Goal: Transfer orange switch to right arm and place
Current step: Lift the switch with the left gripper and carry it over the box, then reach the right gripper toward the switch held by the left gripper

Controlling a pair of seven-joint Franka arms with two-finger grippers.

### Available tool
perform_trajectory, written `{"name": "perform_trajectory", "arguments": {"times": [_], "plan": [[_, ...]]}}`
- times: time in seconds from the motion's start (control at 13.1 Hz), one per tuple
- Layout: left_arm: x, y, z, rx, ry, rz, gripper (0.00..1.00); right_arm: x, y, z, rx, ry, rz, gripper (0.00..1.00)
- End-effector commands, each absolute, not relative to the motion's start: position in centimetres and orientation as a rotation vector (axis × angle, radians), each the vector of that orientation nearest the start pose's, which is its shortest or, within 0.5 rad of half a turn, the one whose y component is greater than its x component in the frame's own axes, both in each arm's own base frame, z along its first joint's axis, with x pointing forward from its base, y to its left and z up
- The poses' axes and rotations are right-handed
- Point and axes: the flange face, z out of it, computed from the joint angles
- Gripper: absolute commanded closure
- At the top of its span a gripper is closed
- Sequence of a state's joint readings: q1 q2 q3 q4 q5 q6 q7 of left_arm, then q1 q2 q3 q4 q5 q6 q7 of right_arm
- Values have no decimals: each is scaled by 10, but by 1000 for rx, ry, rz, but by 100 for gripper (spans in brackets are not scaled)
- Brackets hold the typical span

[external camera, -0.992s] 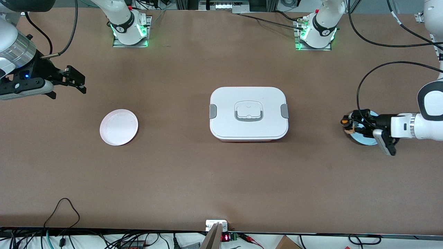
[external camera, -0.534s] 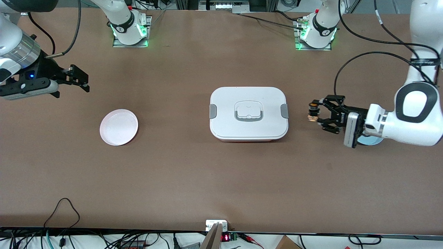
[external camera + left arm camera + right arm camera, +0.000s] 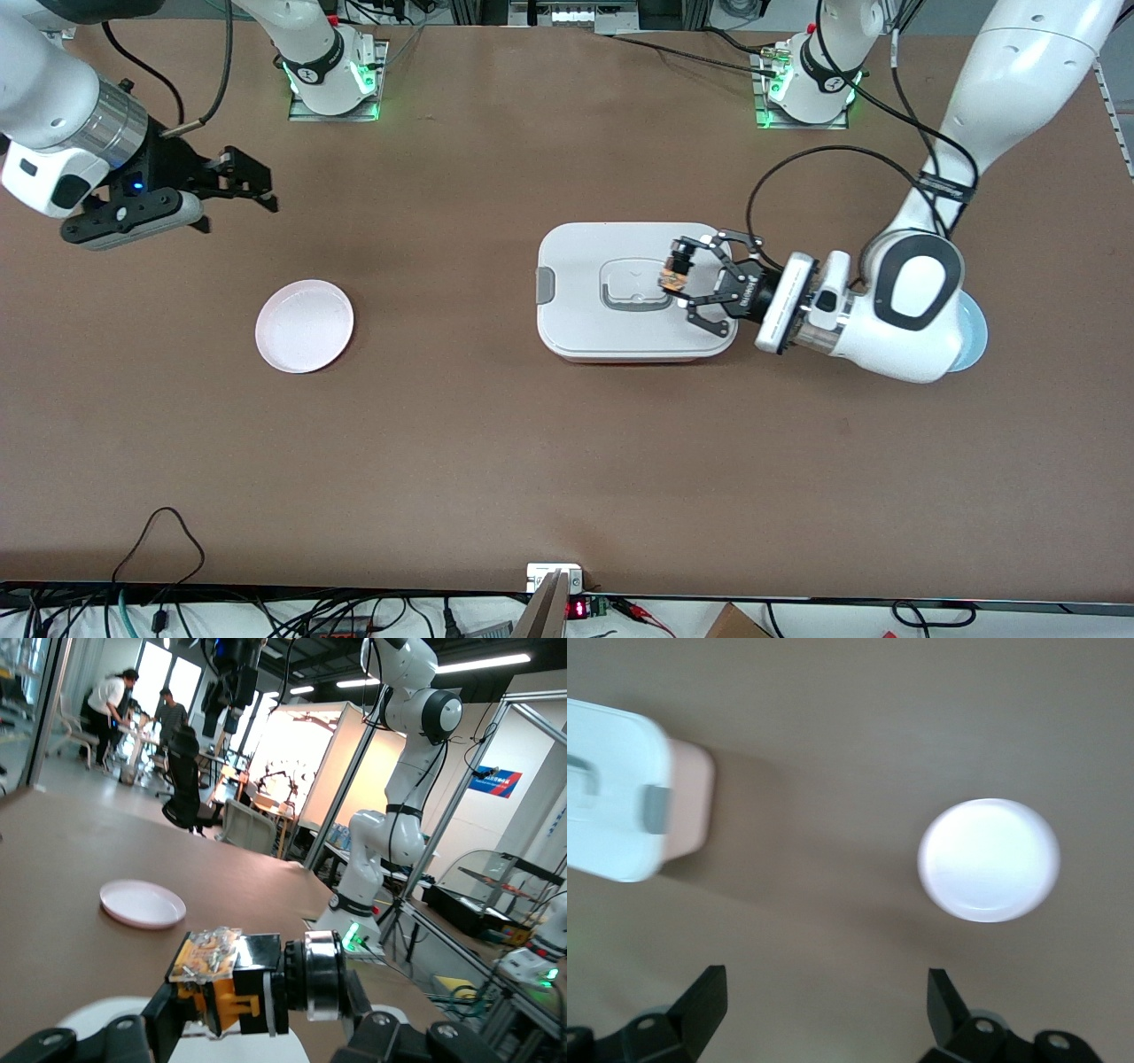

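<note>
Left gripper: up in the air over the white lidded box, at the end of the lid toward the left arm's end of the counter; its black linkage fingers pinch the orange switch
Orange switch: held between the left gripper's fingers, above the lid just beside the lid's handle recess; in the left wrist view it lies sideways in the grip, black body with orange-yellow parts
Right gripper: in the air over bare counter toward the right arm's end, holding nothing; its two fingers stand spread wide apart, and a blue light shows on its black body
Pink plate: on the counter, nearer the front camera than the spot under the right gripper; seen beyond the right-hand finger in the right wrist view
Light blue plate: on the counter under the left arm's elbow, mostly covered by it, well apart from the left gripper
White lidded box: mid-counter, lid on, grey clips at both ends
</note>
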State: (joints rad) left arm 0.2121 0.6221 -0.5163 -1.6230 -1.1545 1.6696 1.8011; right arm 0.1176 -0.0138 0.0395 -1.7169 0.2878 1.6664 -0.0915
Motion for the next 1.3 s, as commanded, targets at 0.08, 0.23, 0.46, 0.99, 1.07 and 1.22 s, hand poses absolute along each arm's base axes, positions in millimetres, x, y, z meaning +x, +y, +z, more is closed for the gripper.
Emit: {"name": "perform_trajectory", "arguments": {"times": [0.08, 0.23, 0.46, 0.99, 1.07, 1.22], "plan": [[623, -266, 365, 1100, -1235, 862, 98, 548, 120, 548, -2505, -141, 161, 0], [617, -296, 377, 1064, -1217, 982, 100, 548, 130, 527, -2364, -186, 166, 0], [608, -335, 391, 1118, -1145, 1057, 100, 549, 147, 480, -2082, -139, 192, 0], [599, -350, 385, 1141, -1126, 1049, 100, 543, 222, 420, -1632, 5, 83, 0], [595, -355, 383, 1142, -1134, 1046, 100, 542, 235, 415, -1612, 9, 63, 0], [596, -358, 381, 1162, -1137, 1054, 100, 540, 260, 405, -1572, 35, 25, 0]]}}
